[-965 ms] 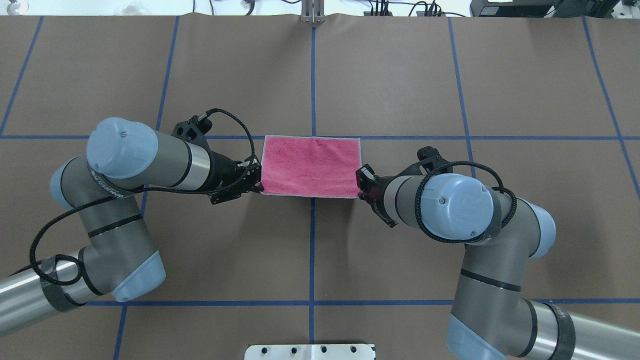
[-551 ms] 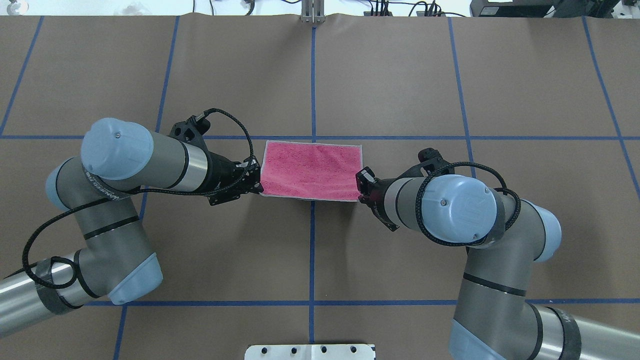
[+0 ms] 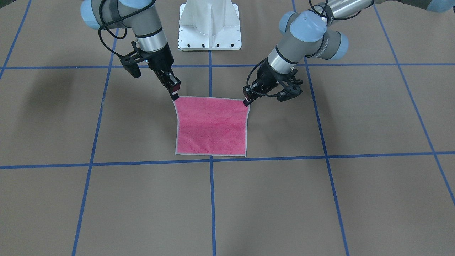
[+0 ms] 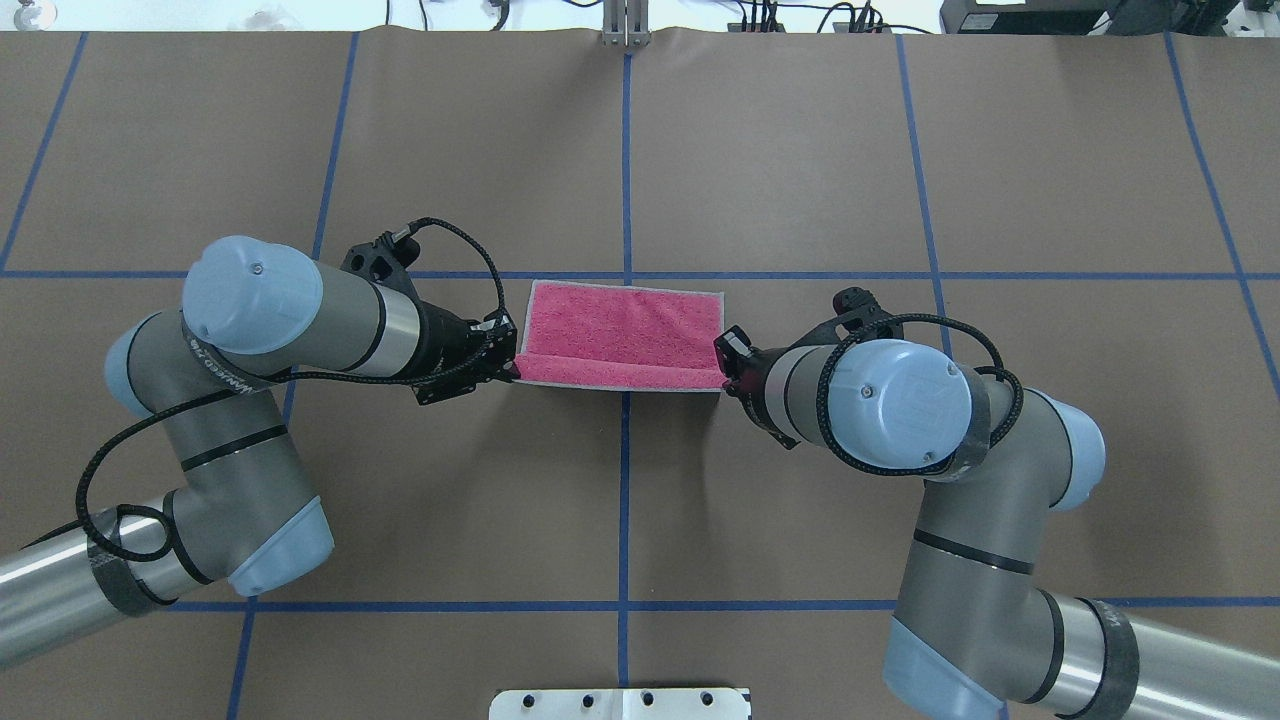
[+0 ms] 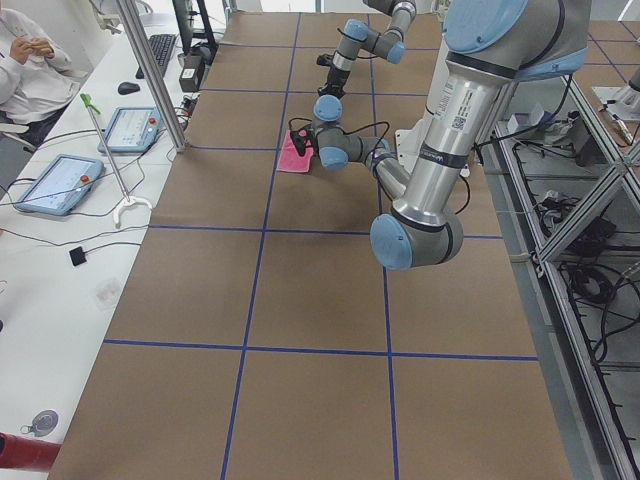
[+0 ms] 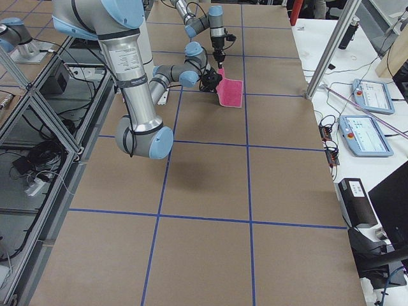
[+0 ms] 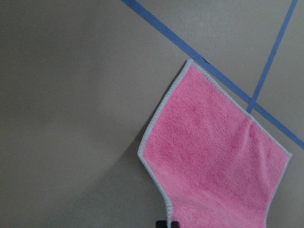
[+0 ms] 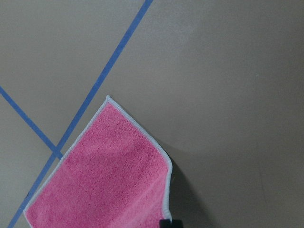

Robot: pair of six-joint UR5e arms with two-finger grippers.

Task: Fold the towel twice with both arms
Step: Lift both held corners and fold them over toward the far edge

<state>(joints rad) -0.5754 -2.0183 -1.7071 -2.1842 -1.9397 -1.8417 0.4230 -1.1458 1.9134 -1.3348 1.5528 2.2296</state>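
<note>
The left gripper (image 3: 246, 101) and right gripper (image 3: 174, 94) each clamp one robot-side corner of the pink towel (image 3: 211, 129) above the table (image 3: 106, 199); the far edge rests flat

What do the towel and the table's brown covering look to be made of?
Towel: soft terry or microfibre cloth, judging by its fuzzy pink pile, stitched light-grey hem and limp drape from the raised edge. Brown covering: probably matte kraft paper or a similar sheet, as it is flat and dull with a slightly wavy far edge.

The towel (image 4: 625, 320) spans between my left gripper (image 4: 511, 367) and right gripper (image 4: 722, 368), its forward edge on the table (image 4: 800, 150).
</note>
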